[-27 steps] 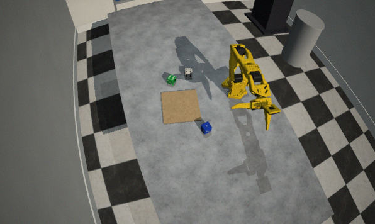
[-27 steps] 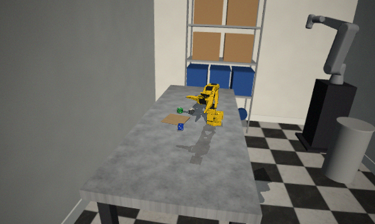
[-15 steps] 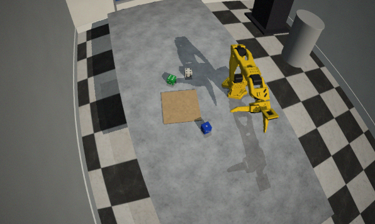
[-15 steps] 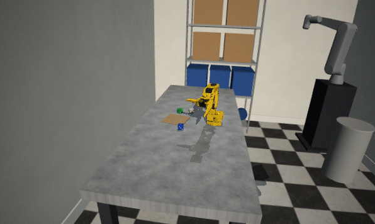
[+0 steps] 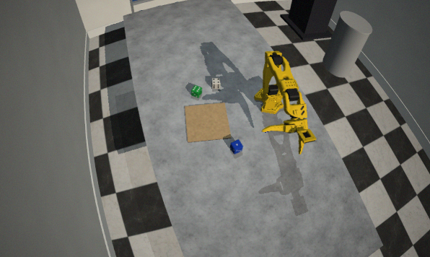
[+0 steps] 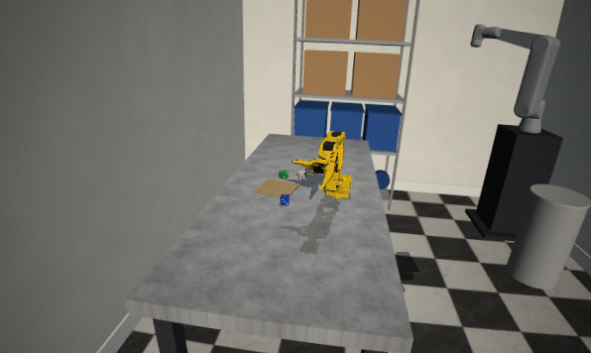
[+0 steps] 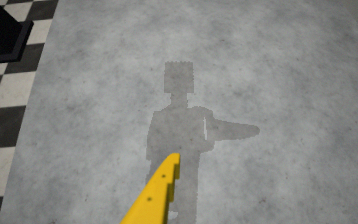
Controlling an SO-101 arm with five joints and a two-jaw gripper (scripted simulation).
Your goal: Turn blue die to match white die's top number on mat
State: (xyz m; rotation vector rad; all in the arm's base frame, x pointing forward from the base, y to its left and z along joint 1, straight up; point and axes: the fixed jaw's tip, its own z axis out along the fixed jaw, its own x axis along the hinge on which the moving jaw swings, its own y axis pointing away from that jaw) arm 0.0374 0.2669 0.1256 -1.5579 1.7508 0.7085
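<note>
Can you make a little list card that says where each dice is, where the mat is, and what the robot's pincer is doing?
blue die: on the table, just off the mat's corner, not on it
white die: on the table beyond the mat
green die: beside the white die, apart from it
mat: flat, nothing on it
pincer: open, holding nothing, off to the side of the blue die

The grey tabletop (image 5: 211, 202) is carrying a flat brown mat (image 5: 207, 122), with a blue die (image 5: 237, 146) sitting just off its near corner. A green die (image 5: 196, 90) and a white die (image 5: 216, 83) are resting side by side beyond the mat's far edge. The yellow arm's base (image 5: 272, 102) is standing on the tabletop too.
</note>
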